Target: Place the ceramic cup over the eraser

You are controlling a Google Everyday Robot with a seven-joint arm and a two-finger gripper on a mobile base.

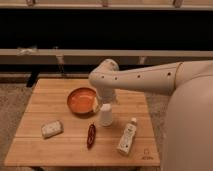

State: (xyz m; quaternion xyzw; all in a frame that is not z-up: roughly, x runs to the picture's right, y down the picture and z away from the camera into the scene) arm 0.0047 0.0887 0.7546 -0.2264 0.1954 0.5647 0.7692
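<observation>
Camera view shows the gripper (106,102) directly above the ceramic cup (105,115), which stands inverted on the worktop (45,150) just right of the orange bowl (81,100). I cannot tell where the eraser is, or whether it is beneath the cup. I cannot tell how the jaws stand.

A wooden table (45,97) is seen; under the gripper (105,106) the ceramic cup (105,116) is set, orange bowl (81,100) left, squeeze bottle (127,136) right.
</observation>
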